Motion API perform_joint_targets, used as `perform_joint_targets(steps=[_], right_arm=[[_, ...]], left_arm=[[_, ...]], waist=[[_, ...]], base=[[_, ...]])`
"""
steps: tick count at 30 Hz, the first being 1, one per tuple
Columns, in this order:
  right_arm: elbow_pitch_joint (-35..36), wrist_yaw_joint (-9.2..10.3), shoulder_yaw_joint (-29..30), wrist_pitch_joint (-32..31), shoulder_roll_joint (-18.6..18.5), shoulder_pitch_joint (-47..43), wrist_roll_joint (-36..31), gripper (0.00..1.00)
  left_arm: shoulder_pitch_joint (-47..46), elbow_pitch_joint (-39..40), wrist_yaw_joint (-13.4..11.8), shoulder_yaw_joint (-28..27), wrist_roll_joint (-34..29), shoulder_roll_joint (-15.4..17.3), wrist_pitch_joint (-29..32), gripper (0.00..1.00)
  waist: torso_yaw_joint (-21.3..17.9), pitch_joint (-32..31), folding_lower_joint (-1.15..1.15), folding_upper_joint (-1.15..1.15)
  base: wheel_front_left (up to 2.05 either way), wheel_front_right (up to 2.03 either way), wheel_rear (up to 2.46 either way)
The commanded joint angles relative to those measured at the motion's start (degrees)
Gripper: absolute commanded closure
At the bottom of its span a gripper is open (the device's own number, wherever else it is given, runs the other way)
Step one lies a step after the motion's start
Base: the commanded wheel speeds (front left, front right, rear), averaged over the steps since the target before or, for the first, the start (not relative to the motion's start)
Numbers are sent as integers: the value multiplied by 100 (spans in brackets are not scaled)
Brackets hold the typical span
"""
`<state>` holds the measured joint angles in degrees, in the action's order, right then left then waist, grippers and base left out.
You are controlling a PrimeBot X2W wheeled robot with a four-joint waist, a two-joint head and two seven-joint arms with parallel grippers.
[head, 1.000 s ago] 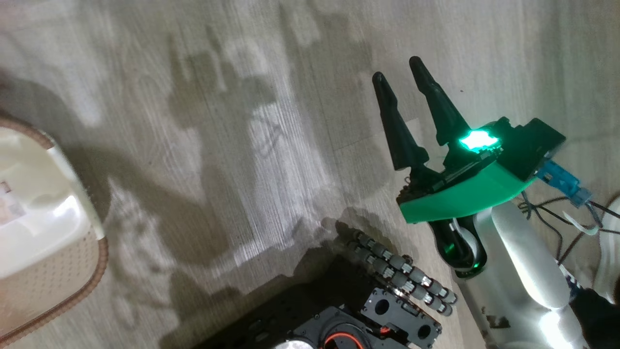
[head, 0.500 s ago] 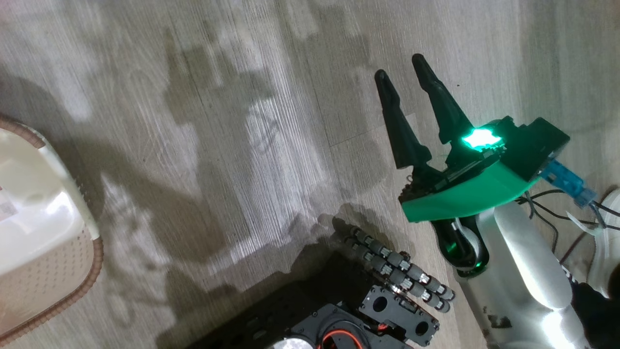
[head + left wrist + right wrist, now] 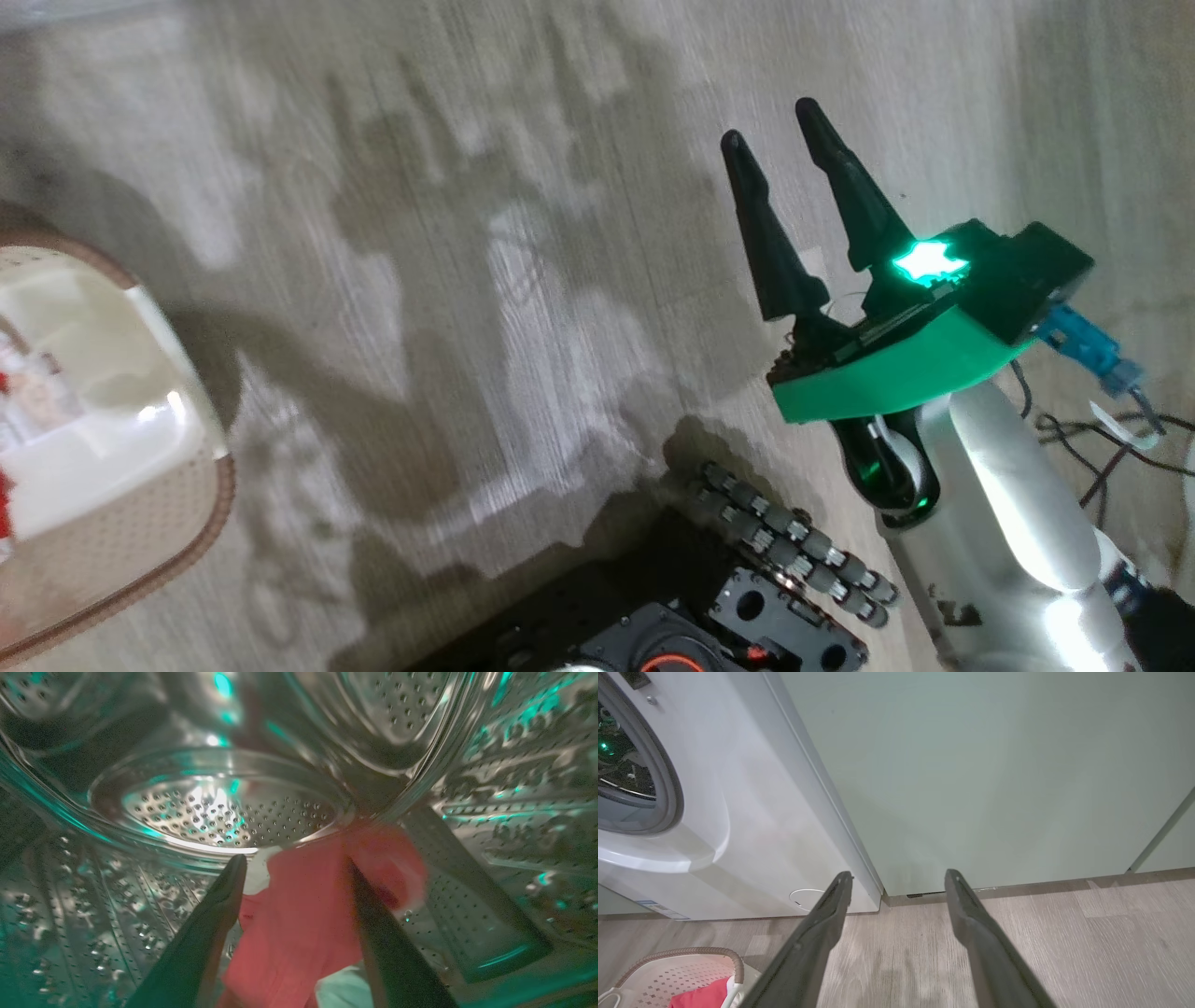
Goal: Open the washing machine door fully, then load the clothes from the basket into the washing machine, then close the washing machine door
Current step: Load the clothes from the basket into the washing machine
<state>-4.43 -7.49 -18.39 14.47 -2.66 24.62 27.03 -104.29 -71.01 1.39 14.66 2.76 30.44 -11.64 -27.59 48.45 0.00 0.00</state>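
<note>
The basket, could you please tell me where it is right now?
The basket stands on the floor at the head view's left edge; in the right wrist view it sits lower left, in front of the washing machine, red cloth inside.

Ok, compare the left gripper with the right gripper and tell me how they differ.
The left gripper reaches inside the washing machine drum; the right gripper hangs outside, over the wood floor. A red garment shows between the left gripper's fingers; nothing sits between the right gripper's. Both stand open.
</note>
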Motion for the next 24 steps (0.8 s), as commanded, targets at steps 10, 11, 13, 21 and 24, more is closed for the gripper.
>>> perform_joint_targets(steps=[10,11,13,21,24], right_arm=[[74,0,490,53,-21,-254,-502,0],[71,0,562,53,-21,-294,-570,0],[57,0,668,53,-21,-375,-709,0],[-13,0,1009,53,-21,-784,-1141,0],[-27,0,1031,53,-21,-885,-1198,0]], left_arm=[[1142,-74,208,-23,369,-502,-292,0],[1286,-77,233,-34,410,-541,-304,0],[1571,-18,245,-31,447,-585,-323,0],[3160,1087,312,-106,690,-960,-334,0],[3704,1511,319,-146,751,-1052,-334,0]], waist=[[758,-1143,0,0],[823,-1265,0,0],[936,-1495,0,0],[1459,-2473,0,0],[1550,-2742,0,0]], base=[[0,0,0],[0,0,0],[0,0,0],[0,0,0],[0,0,0]])
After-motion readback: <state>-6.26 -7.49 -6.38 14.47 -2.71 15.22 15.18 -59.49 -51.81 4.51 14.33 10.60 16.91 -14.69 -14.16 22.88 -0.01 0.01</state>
